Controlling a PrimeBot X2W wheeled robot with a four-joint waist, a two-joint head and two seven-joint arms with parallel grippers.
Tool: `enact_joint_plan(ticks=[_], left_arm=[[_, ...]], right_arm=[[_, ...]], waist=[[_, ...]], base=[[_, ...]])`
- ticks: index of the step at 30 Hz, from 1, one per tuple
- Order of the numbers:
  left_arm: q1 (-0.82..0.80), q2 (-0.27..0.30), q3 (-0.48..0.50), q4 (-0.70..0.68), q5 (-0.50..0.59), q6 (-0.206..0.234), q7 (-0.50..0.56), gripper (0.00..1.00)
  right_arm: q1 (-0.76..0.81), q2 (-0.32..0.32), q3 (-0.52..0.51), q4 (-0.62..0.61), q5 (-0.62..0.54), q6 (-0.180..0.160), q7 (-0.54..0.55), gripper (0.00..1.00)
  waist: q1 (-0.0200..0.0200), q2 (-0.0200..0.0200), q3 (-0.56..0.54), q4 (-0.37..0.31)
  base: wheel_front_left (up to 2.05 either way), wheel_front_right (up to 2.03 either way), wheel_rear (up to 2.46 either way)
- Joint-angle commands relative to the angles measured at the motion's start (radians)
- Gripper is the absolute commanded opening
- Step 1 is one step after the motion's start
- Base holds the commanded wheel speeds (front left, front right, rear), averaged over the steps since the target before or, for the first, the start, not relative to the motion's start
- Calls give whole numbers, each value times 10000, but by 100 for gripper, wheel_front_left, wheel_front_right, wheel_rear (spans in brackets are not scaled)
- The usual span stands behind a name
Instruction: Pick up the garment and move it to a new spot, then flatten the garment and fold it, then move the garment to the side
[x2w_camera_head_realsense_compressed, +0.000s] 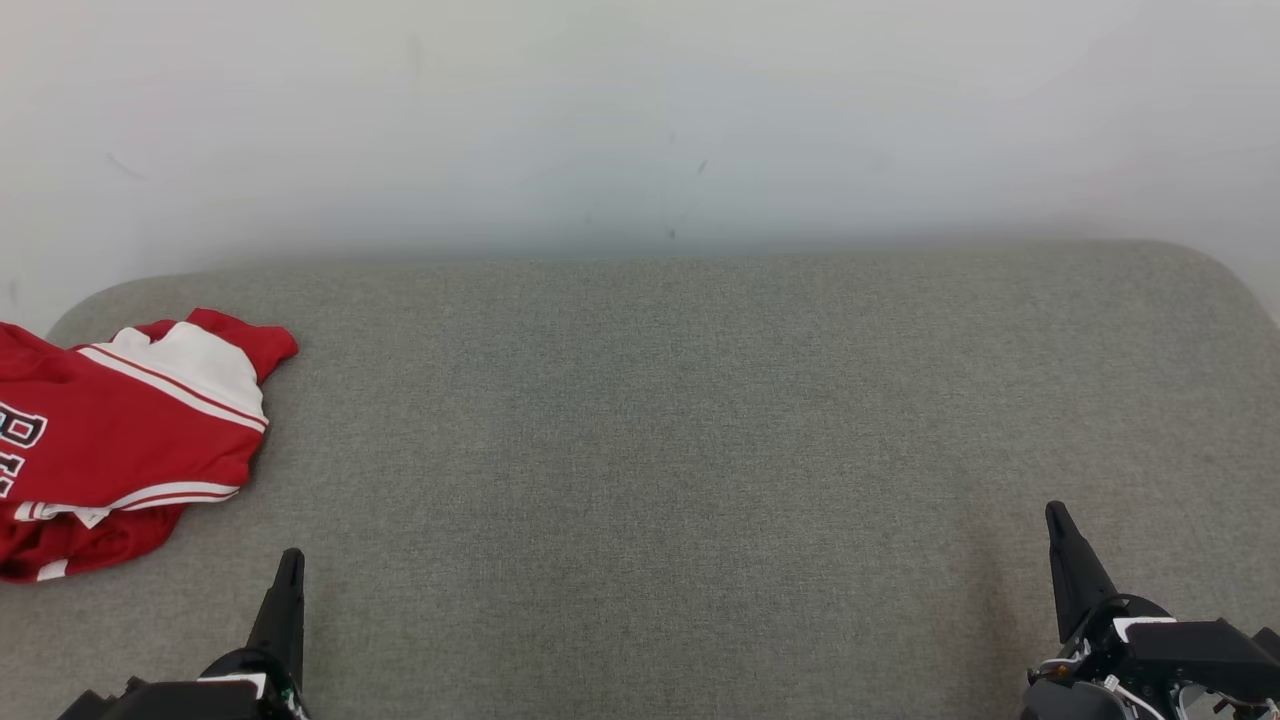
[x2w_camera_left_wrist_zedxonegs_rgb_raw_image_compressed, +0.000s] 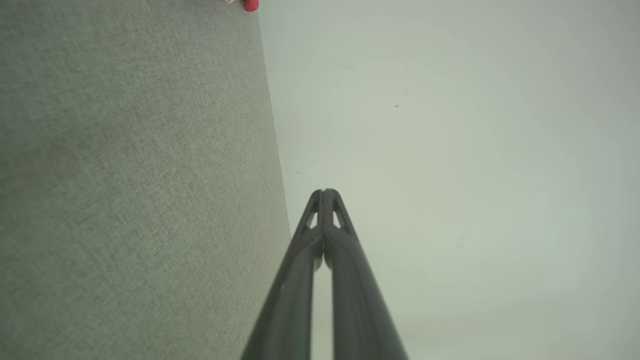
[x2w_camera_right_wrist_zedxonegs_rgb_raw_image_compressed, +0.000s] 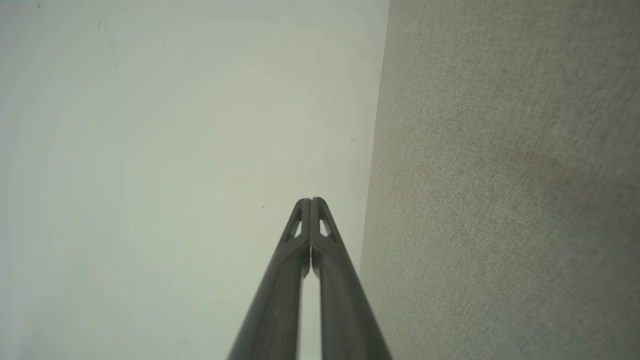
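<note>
Both the left hand (x2w_camera_head_realsense_compressed: 290, 562) and the right hand (x2w_camera_head_realsense_compressed: 1056, 515) were closed, fingers pressed together, holding nothing, low over the near edge of the grey tabletop (x2w_camera_head_realsense_compressed: 650, 450). The garment (x2w_camera_head_realsense_compressed: 130, 430), red and white, lay bunched at the tabletop's left edge, ahead of the left hand and apart from it

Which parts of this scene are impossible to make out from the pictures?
- Head view: the left edge cuts off the crumpled red and white fabric garment, so its black lettering is unreadable.
- Left wrist view: a tiny red scrap at the top edge is too small to identify.
</note>
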Motion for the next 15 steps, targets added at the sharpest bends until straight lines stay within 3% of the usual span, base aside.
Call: enact_joint_plan(ticks=[1,14,15], left_arm=[[-94,-16,23,8,-27,18,-20,0],[-94,-16,21,8,-27,19,-20,0],[5,-2,-4,16,0,-2,-1,100]], right_arm=[[-79,15,5,19,-13,-22,8,0],[-79,15,5,19,-13,-22,8,0],[6,2,0,17,1,2,-1,100]], waist=[[0,0,0,0],[0,0,0,0],[0,0,0,0]], base=[[0,0,0],[0,0,0],[0,0,0]])
